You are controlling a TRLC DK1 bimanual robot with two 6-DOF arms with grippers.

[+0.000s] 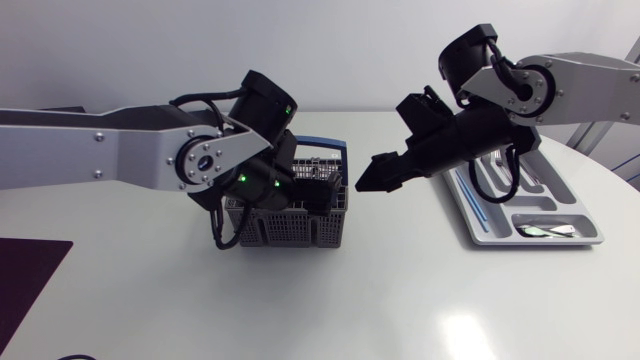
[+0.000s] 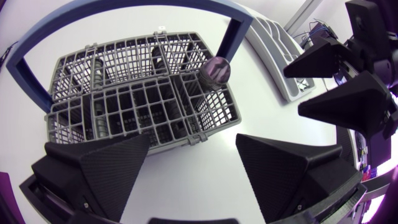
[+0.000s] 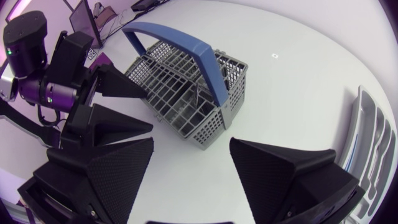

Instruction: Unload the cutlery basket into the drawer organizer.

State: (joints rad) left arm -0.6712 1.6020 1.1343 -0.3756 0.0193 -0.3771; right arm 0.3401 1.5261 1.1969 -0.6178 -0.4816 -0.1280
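Cutlery basket (image 1: 300, 228), grey mesh with a blue handle (image 1: 322, 146), standing upright near the middle of the white table (image 1: 400, 300). In the head view, our left arm (image 1: 120, 150) enters from the left and bends down over the basket, hiding much of its top. Our left gripper (image 2: 193, 140) hangs directly above the basket with its fingers spread wide and nothing between them. Seen from the left wrist, the basket's compartments lie ahead of and below these fingers, and a shiny rounded metal end (image 2: 216, 71) stands up in a compartment near the handle's post. We cannot tell what kind of cutlery it is. Our right arm (image 1: 580, 85) comes in from the right. Our right gripper (image 3: 191, 142) is likewise released and empty, poised just beside the basket on its organizer side without touching it. The drawer organizer (image 1: 462, 215), a grey tray with several compartments, lies well apart to the right of the basket, partly under the right arm. Some cutlery (image 1: 545, 231) rests in its nearest compartment. A dark mat (image 1: 25, 275) lies at the table's near left edge.
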